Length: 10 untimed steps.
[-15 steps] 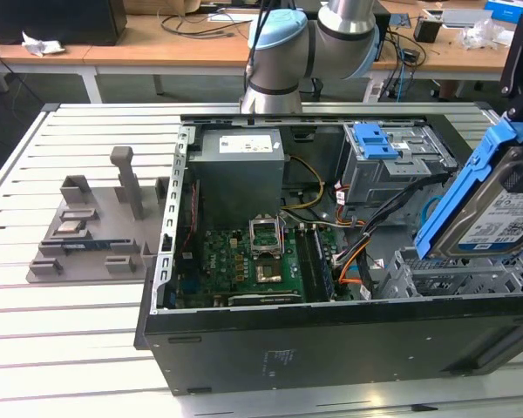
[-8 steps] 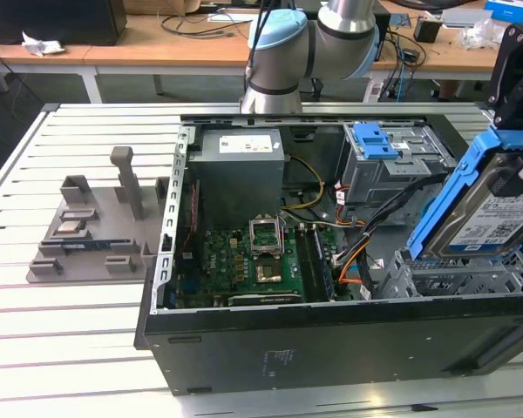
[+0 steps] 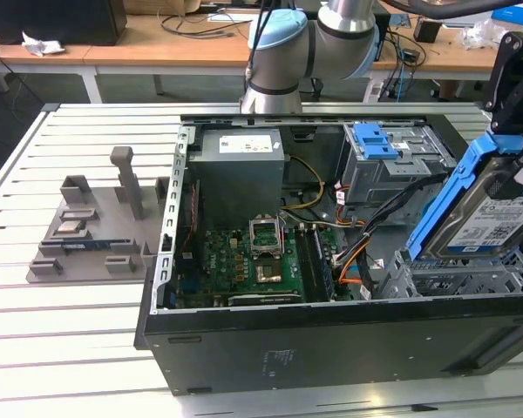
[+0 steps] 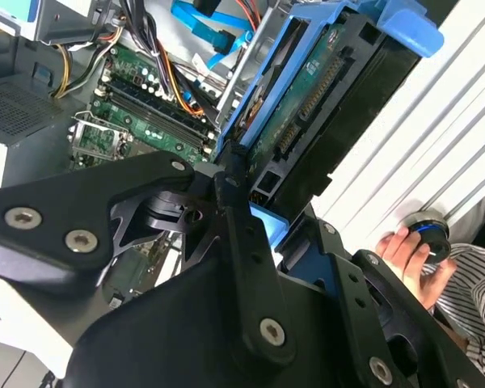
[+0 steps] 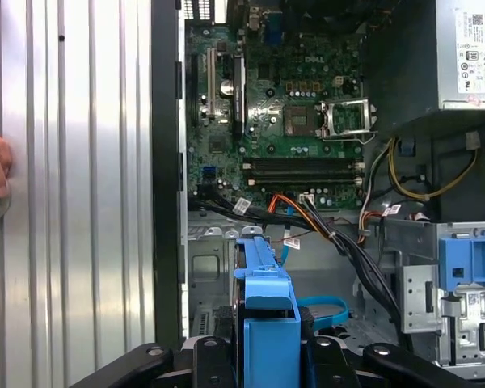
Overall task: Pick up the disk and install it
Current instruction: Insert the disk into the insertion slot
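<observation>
In the exterior view, your gripper (image 3: 514,174) has its fingers clamped on the disk (image 3: 481,213). The disk hangs tilted, label facing out, above the grey drive bay (image 3: 453,274) at the exterior view's right end of the open computer case (image 3: 244,348). It is not yet seated. Black and orange cables (image 3: 375,239) run from the motherboard (image 3: 253,261) towards that bay. The blue bracket (image 3: 375,139) sits on its metal cage just behind.

In the second wrist view, the fingers (image 4: 230,174) pinch the blue carrier frame (image 4: 400,24) near one end, so most of the disk's length sticks out beyond the grip. I judge that a knock against the bay wall could swivel it in the jaws. A person's hand (image 4: 404,250) rests on the table (image 4: 449,121) beside the case, holding a small round object (image 4: 428,230). Watch that hand, because any outward swing of the arm would pass near it.

In the first wrist view, you look along the disk's edge (image 5: 263,299), with the bay floor beneath and the cables crossing close beside it. A tilted descent could jam a frame corner on the rails or trap a cable underneath.
</observation>
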Available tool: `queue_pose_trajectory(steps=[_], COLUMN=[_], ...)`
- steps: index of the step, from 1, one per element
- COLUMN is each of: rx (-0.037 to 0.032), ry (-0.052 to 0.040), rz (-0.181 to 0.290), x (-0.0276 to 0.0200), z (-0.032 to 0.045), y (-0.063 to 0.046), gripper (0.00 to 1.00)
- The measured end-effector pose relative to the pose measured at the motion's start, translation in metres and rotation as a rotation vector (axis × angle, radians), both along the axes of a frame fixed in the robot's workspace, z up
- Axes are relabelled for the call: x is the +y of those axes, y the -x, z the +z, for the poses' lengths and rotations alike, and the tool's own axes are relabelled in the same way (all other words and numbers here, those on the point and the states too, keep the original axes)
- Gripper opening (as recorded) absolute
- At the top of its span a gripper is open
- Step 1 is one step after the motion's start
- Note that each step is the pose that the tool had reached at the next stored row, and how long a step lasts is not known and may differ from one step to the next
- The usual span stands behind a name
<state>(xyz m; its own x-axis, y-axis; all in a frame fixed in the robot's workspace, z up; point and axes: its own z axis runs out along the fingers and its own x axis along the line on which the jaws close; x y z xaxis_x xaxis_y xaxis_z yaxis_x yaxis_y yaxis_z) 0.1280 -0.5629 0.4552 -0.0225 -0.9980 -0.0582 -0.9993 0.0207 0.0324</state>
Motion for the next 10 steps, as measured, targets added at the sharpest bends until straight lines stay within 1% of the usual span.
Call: queue_pose_trajectory(steps=[4, 7, 9, 10], rx=[0.0021, 0.0032, 0.0034, 0.0034], ry=[-0.0002, 0.0003, 0.0001, 0.0001], rz=[0.0, 0.0, 0.0, 0.0], x=[0.0015, 0.0018, 0.0018, 0.0018], z=[-0.0053, -0.0142, -0.0181, -0.0188], y=[-0.001, -0.001, -0.001, -0.001], gripper=[0.36, 0.36, 0.36, 0.36])
